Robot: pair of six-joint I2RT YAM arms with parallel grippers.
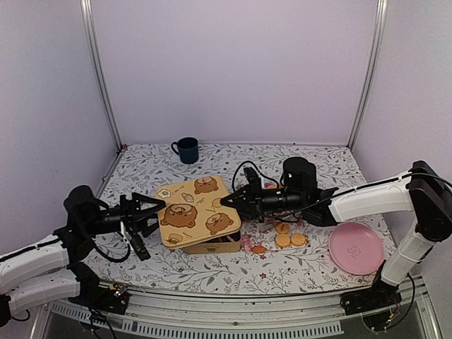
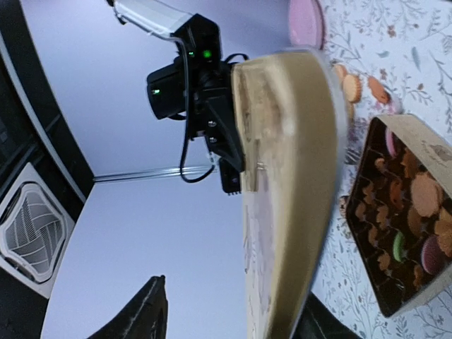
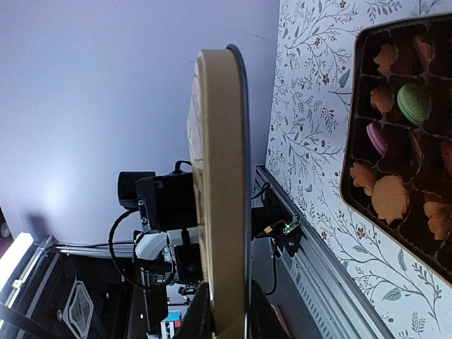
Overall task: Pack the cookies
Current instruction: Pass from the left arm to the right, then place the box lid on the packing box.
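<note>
A tan lid (image 1: 194,210) printed with bears hangs level over the open box (image 1: 212,246). My right gripper (image 1: 227,201) is shut on the lid's right edge; in the right wrist view its fingers (image 3: 205,314) pinch the lid (image 3: 222,212) from both sides. My left gripper (image 1: 159,206) stands open around the left edge, and one finger (image 2: 141,311) is well off the lid (image 2: 289,176). Inside the box (image 2: 417,300) lie several cookies (image 2: 417,198), orange, pink and green; they also show in the right wrist view (image 3: 392,198). Loose orange cookies (image 1: 282,240) lie right of the box.
A pink plate (image 1: 355,247) sits at the right front. A dark blue mug (image 1: 187,150) stands at the back. The floral cloth (image 1: 318,166) ends at a metal rail (image 1: 282,300) along the near edge.
</note>
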